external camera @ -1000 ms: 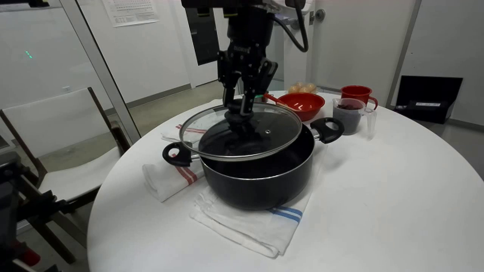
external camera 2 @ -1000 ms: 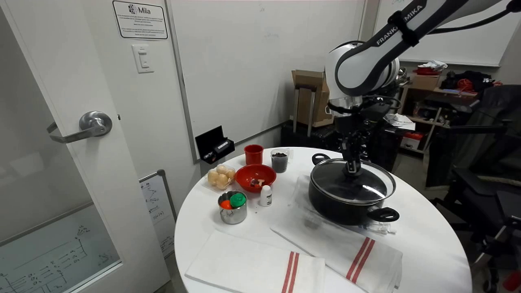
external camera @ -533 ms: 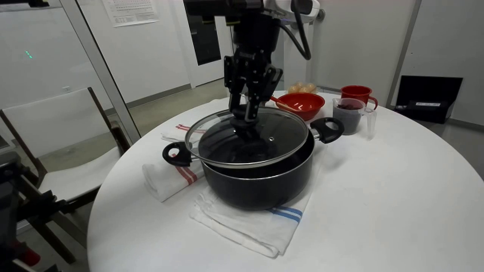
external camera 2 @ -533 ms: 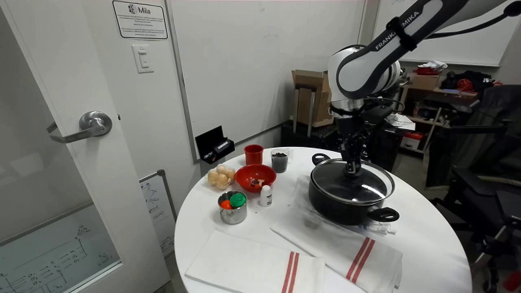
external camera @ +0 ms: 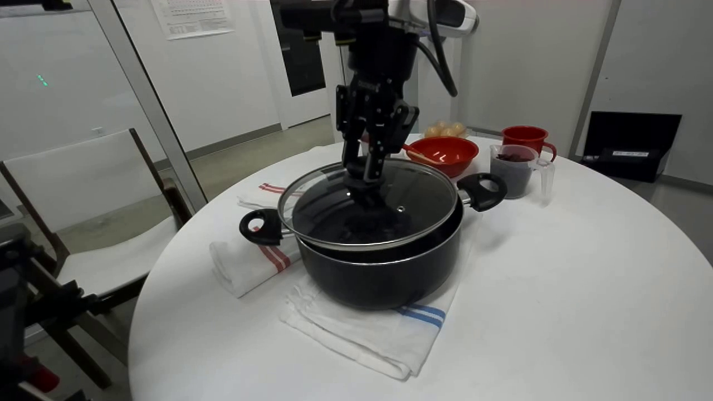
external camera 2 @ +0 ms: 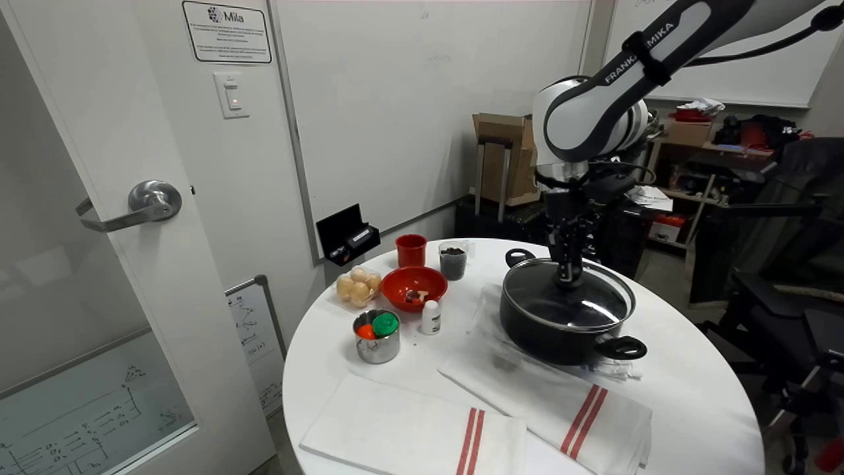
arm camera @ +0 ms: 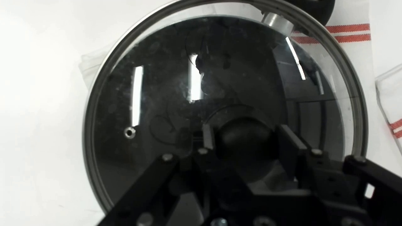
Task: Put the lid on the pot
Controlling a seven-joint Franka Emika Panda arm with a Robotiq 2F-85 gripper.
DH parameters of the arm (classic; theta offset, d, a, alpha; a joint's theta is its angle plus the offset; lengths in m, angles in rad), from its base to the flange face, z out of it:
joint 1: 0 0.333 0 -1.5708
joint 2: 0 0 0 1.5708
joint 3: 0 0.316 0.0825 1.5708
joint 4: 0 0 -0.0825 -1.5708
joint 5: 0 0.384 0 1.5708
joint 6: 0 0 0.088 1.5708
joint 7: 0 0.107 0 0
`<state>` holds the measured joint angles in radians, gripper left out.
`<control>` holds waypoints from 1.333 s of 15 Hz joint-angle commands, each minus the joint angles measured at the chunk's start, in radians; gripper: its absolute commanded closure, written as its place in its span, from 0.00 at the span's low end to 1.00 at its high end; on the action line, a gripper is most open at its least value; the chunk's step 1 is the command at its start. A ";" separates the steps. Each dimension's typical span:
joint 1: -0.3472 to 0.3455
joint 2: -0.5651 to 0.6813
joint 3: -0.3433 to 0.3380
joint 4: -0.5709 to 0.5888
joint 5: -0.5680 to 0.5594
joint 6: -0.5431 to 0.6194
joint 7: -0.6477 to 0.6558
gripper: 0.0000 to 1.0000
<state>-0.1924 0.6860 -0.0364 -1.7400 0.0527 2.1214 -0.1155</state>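
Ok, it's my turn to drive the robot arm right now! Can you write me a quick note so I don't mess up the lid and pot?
Gripper: shut on the knob of the lid.
Lid: held over the pot, looks slightly off-centre. In an exterior view a gap shows under its near edge; I can't tell if the far edge touches.
Pot: on a white towel.
Done: lid gripped and over the pot.
Left: probably centre it, lower it till it sits flat, then open and back away gently.
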 commanded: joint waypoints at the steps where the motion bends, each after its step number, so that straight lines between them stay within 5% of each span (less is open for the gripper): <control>1: -0.007 0.001 -0.005 0.020 0.035 -0.006 0.018 0.75; 20: -0.010 0.038 -0.006 0.062 0.049 -0.001 0.028 0.75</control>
<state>-0.2057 0.7198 -0.0421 -1.7100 0.0793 2.1376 -0.1004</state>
